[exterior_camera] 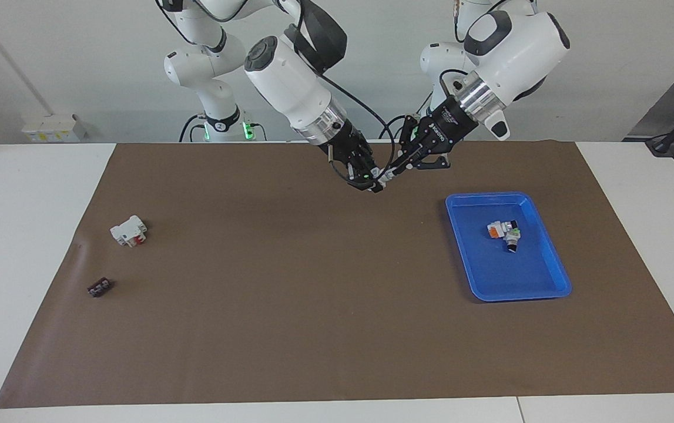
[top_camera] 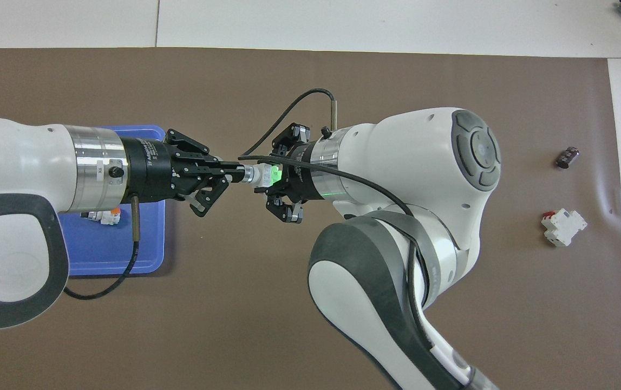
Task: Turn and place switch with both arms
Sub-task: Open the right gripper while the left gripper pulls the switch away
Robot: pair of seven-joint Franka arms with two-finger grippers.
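Brown matting covers the surface (exterior_camera: 313, 305); mid-frame, right gripper (top_camera: 270, 177) clamps the switch (top_camera: 265, 176) body, left gripper (top_camera: 234, 174) its knob. Over-twisting could wrench it free.

Readable print: two faint markings only

You had white lettering on the black collar of the left gripper (top_camera: 234, 174), seen from overhead; it appeared to begin "2F Adaptive", the rest too small to read. Nothing else carried legible text, except the right gripper's black collar, where "Gripper" was partly readable.
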